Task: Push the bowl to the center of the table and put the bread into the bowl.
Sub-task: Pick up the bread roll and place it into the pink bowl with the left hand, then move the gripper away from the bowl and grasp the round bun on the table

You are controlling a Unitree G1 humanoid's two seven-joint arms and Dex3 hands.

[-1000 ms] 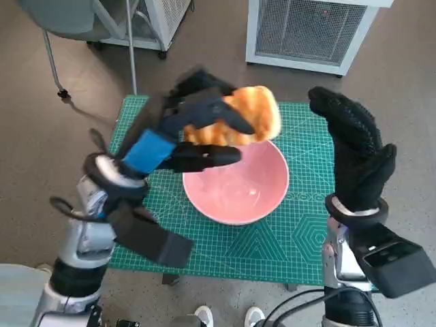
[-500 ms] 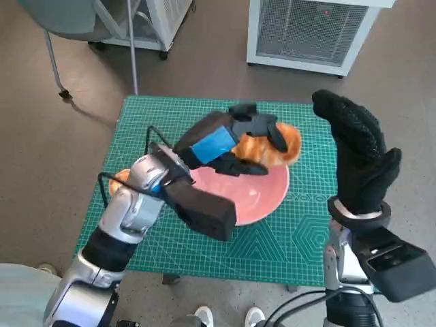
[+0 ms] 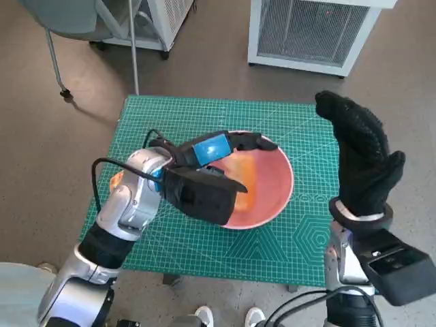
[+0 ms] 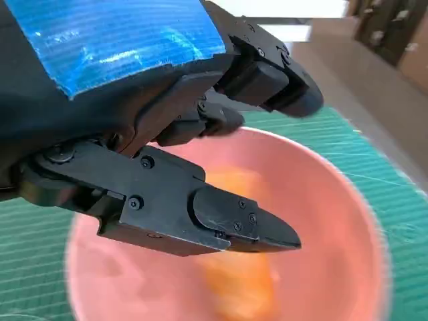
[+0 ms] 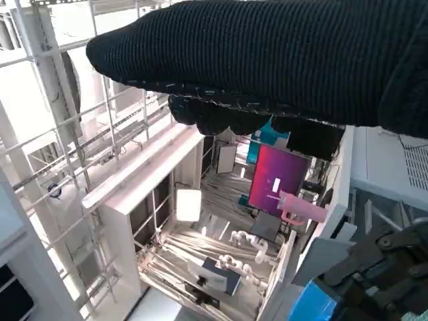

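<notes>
Fingers (image 4: 227, 224) of the left hand (image 3: 225, 151) look spread with nothing in them, hovering just over the pink bowl (image 3: 276, 194). Bread (image 3: 242, 182) sits inside the bowl, a bit blurry, apparently let go. It's probably light and squishy, so hold it gently across the sides. Right hand (image 3: 360, 160) is up beside the bowl, flat and empty. Bowl's about mid-worktop (image 3: 300, 242).

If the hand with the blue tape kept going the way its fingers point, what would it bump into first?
Probably the far inside wall of the pink bowl. The left hand reaches across the bowl above the bread; its exact height is hard to judge.
</notes>
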